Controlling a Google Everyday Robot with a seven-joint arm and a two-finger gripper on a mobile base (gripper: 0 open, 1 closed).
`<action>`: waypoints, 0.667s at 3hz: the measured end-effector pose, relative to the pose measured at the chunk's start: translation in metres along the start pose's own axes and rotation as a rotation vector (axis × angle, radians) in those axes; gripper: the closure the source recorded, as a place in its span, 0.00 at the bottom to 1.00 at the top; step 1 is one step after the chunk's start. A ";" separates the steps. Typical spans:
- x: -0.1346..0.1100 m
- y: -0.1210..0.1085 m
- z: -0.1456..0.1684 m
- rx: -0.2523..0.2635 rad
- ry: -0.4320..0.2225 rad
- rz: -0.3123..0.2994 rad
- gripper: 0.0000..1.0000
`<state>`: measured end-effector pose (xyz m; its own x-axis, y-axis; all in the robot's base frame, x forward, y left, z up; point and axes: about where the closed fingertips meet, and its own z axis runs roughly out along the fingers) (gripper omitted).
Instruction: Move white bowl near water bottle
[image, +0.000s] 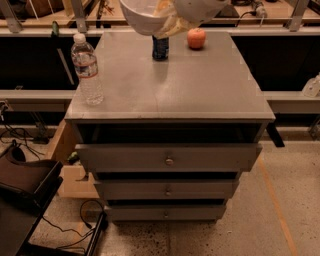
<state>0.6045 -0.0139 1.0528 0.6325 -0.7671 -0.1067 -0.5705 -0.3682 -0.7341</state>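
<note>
Our fingers (169, 24) are clamped on the right rim of the bowl (140, 14). The gripper (165, 21) carries it tilted, high at the top edge of view and clear of the cabinet top (200, 85). We judge the height is there for clearance: the can (160, 48) stands just beneath, with the apple (196, 38) to its right. The bottle (87, 70) stands upright near the front left corner, well apart from the bowl. The carry looks about midway to us. Next we need a sweep left and forward, then a gentle descent beside the bottle without tipping it.
</note>
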 end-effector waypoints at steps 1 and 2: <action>0.001 0.012 0.053 -0.105 -0.003 0.014 1.00; 0.009 0.029 0.087 -0.176 0.010 0.049 1.00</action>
<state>0.6392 0.0144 0.9724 0.5966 -0.7915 -0.1322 -0.6842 -0.4156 -0.5993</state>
